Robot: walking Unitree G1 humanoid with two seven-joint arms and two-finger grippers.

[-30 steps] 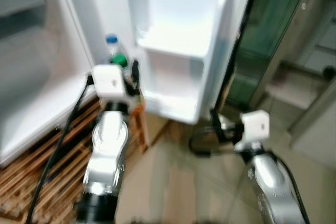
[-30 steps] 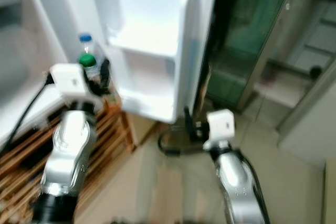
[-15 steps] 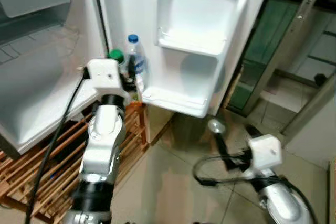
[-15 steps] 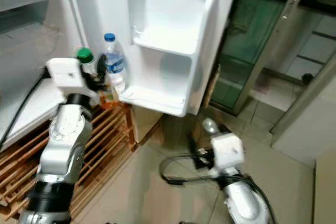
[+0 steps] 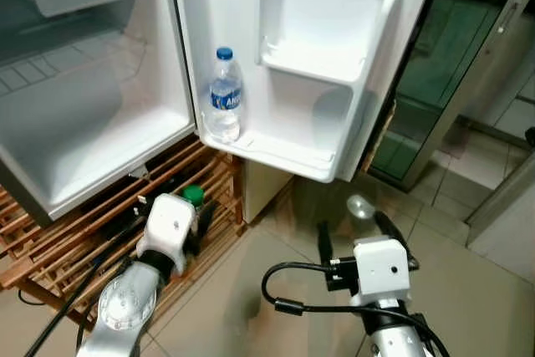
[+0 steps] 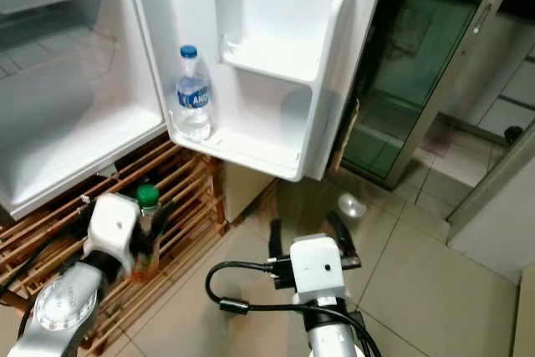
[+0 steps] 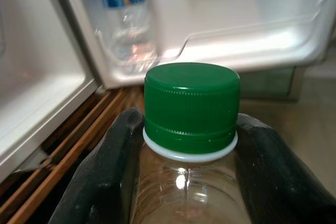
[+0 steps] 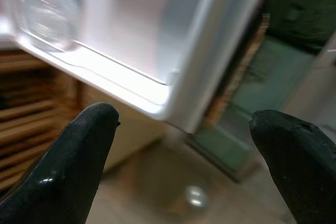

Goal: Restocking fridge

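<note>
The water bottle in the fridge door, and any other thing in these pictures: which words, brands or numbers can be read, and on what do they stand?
"AN", then blurred: white letters on the blue label of the water bottle in the fridge door's lower shelf; the rest is unreadable.
No text: the green cap of the bottle held in the left pincer.
No text: the white housing behind the right pincer.

green-capped bottle (image 7: 190, 129) body cut off below, water bottle (image 8: 50, 9) blurred

Glossy white plastic fridge door (image 5: 334, 64); slatted wood rack (image 5: 92, 236); probably tile floor (image 5: 276, 307).
</note>
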